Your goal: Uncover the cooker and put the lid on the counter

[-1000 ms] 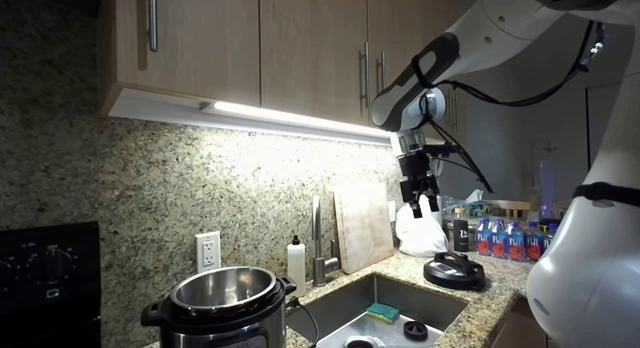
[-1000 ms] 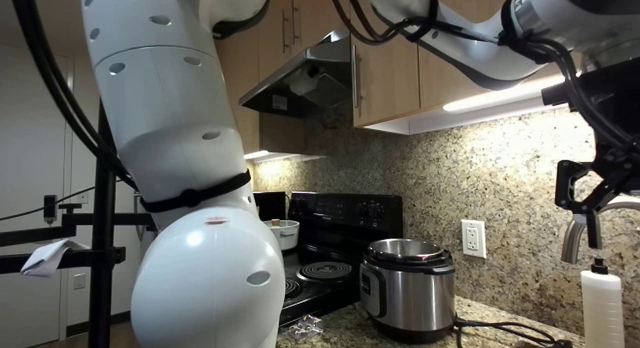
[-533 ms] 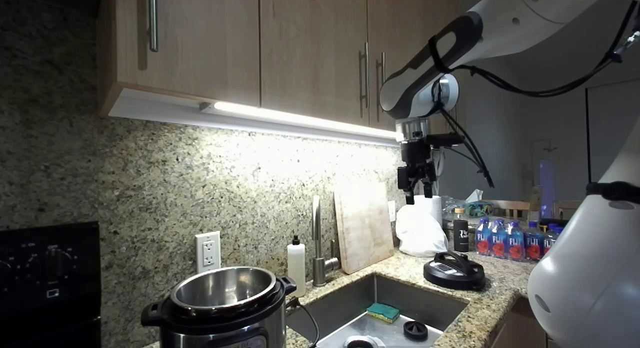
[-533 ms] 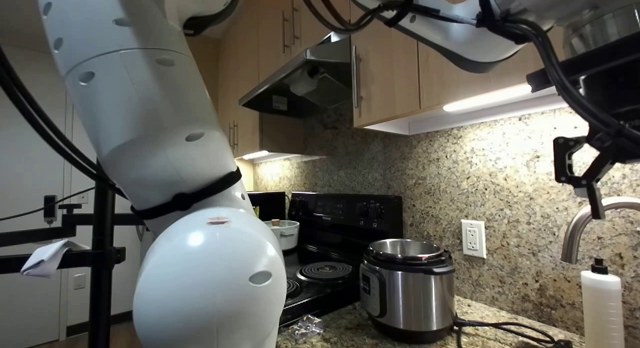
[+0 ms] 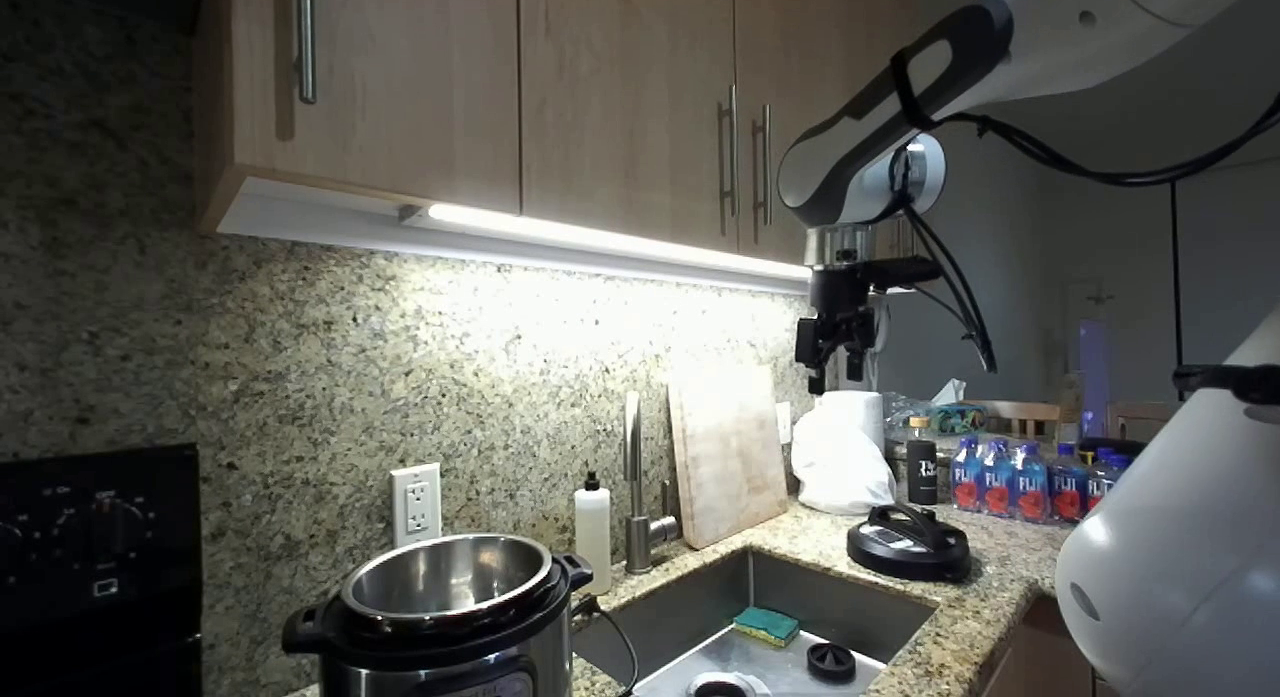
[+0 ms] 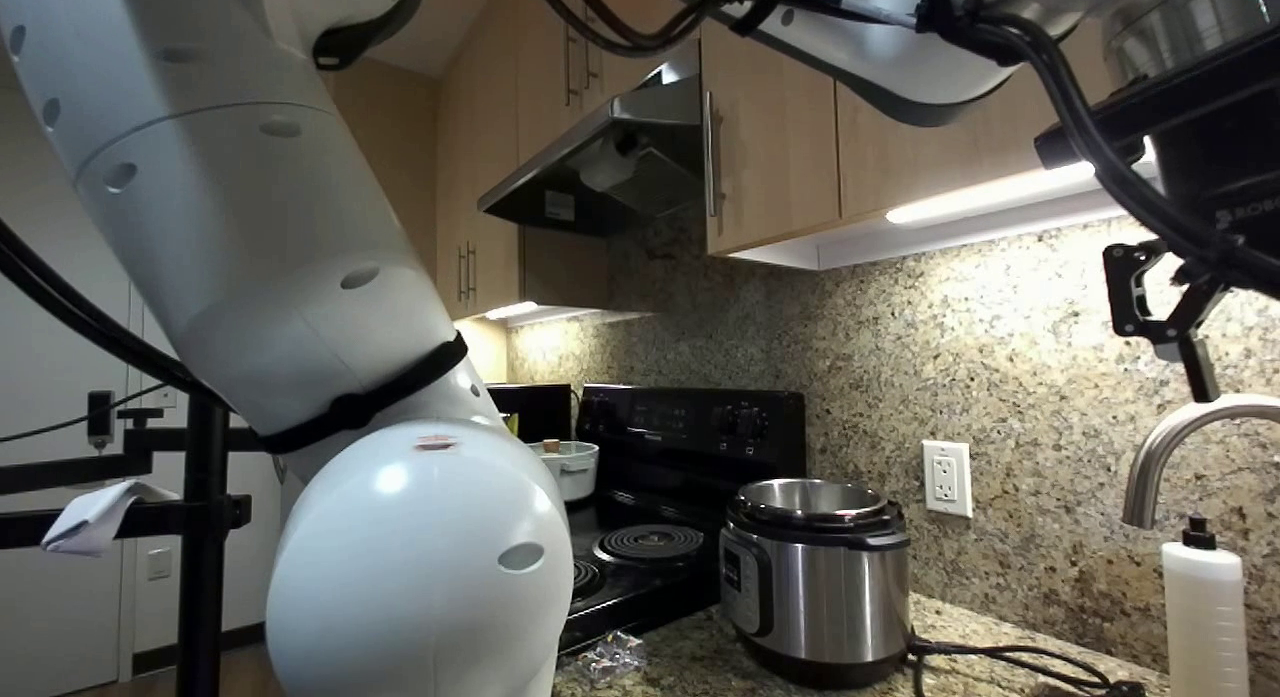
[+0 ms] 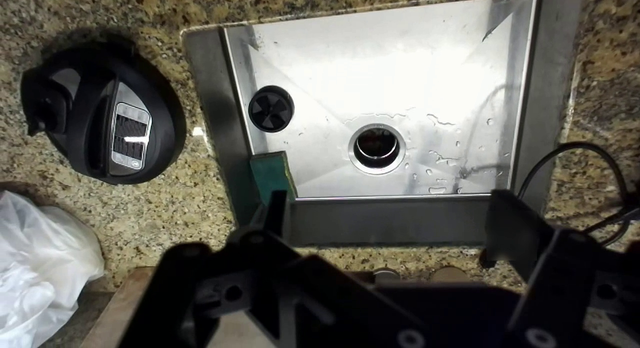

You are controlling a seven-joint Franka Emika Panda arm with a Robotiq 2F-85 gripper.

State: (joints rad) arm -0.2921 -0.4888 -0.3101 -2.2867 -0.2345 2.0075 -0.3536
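The cooker (image 5: 345, 637), steel with a black rim, stands uncovered in both exterior views (image 6: 830, 597), its steel pot open at the top. The black domed lid (image 5: 905, 547) lies handle up on the granite counter (image 5: 1010, 552), beyond the sink; it also shows at the left in the wrist view (image 7: 150, 113). My gripper (image 5: 836, 375) is open and empty, pointing down high above the counter, in front of the white bag and well apart from the lid. In the wrist view its fingers (image 7: 390, 203) are wide apart over the sink edge with nothing between them.
The sink (image 7: 390, 223) holds a sponge (image 5: 766, 625) and a black stopper (image 5: 831, 663). A faucet (image 5: 636, 497), soap bottle (image 5: 592, 532), cutting board (image 5: 728, 457) and white bag (image 5: 840, 467) stand along the backsplash. Several water bottles (image 5: 1030, 482) stand behind the lid. Cabinets (image 5: 630, 107) hang above.
The arm has drawn back and the gripper has risen a little, turning from tilted to straight down. It stays open. The lid and cooker have not moved.
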